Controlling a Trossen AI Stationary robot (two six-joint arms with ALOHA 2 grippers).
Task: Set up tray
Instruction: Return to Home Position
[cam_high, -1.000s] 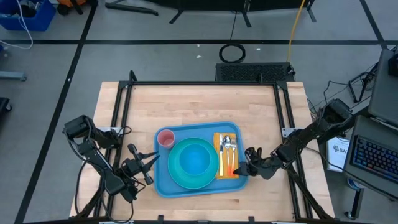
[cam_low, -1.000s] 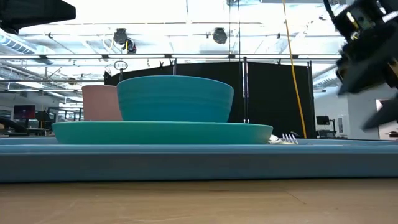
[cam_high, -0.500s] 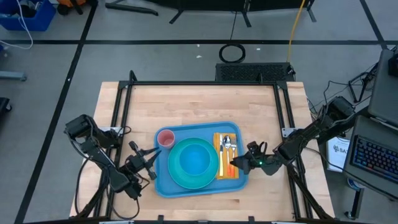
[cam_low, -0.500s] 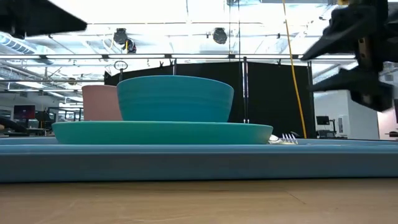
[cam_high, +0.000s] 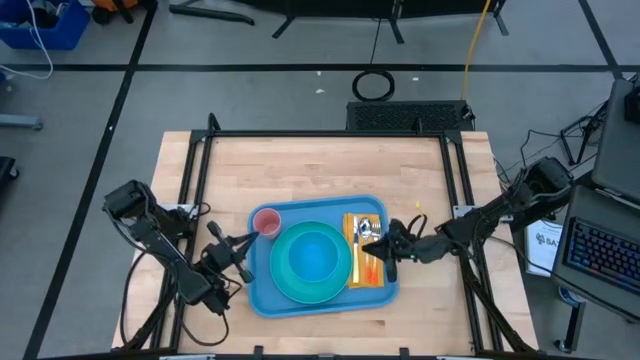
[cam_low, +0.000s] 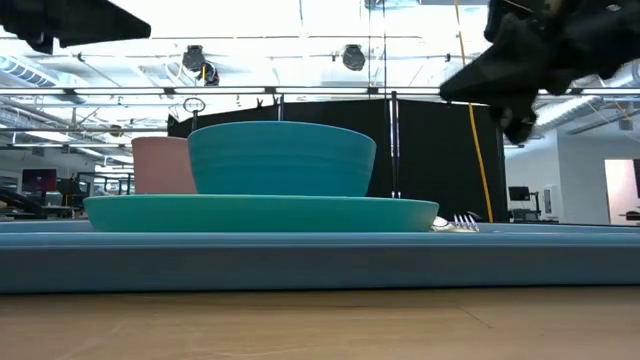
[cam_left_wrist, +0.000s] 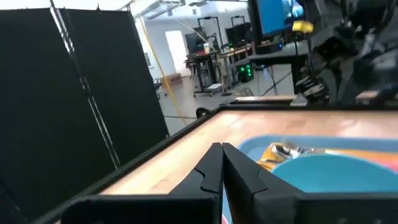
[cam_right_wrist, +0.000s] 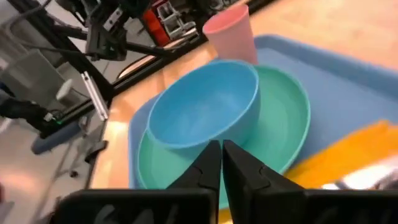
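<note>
Even overhead light covers the desk (cam_high: 320, 165) in the high view, leaving only soft shadows along the tray (cam_high: 262, 300) edges. In the low view the bright ceiling (cam_low: 300, 30) glares white and backlights the right arm (cam_low: 560, 40) into a dark silhouette.

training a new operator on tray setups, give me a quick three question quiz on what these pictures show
1. True or false: the pink cup stands inside the bowl.
2. What does the bowl sit on? A the table; B the plate; C the cup.
3. Fill in: the spoon and fork lie on a yellow ____.

Key:
1. False. The cup stands on the tray, beside the plate.
2. B
3. napkin
</note>
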